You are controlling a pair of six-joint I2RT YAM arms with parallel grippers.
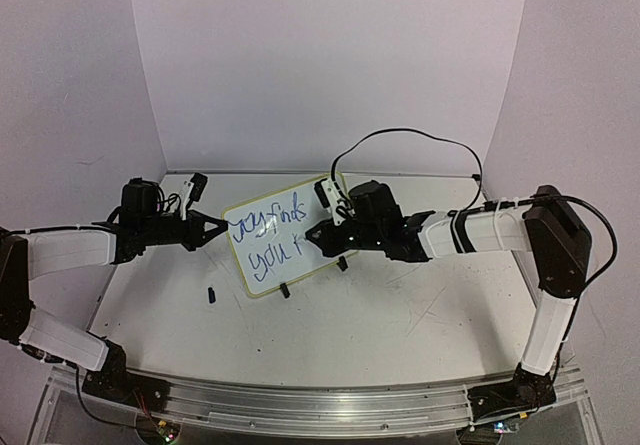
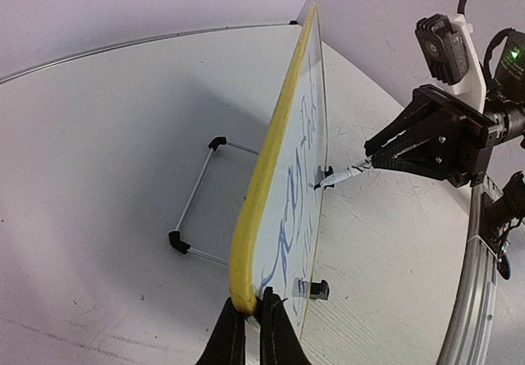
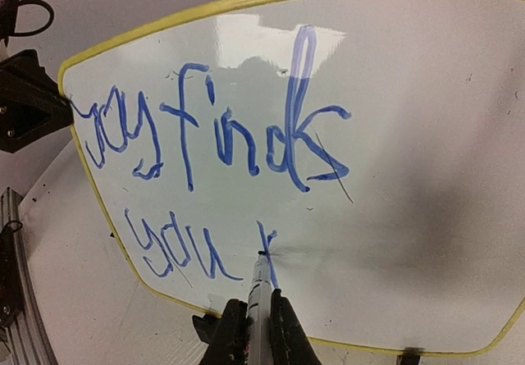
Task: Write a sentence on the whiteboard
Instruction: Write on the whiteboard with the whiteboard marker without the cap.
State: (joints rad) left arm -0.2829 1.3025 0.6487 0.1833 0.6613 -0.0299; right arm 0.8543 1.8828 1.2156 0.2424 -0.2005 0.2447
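Your whiteboard (image 1: 283, 248) stands on the table (image 1: 400, 315), left gripper (image 1: 220, 227) on its left edge, marker (image 3: 259, 295) in right gripper (image 1: 312, 234) touching its front.

The left arm (image 1: 68, 249) and right arm (image 1: 480, 233) are white with black joints. A black cable (image 1: 420, 133) loops off the right, seemingly zip-tied.

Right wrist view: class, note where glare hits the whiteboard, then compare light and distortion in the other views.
Right wrist view: glare washes the whiteboard above "finds", shadow dims its lower right. Left wrist view: the wide-angle lens bows its edge; soft shadow behind it. Top view: even light, writing small.
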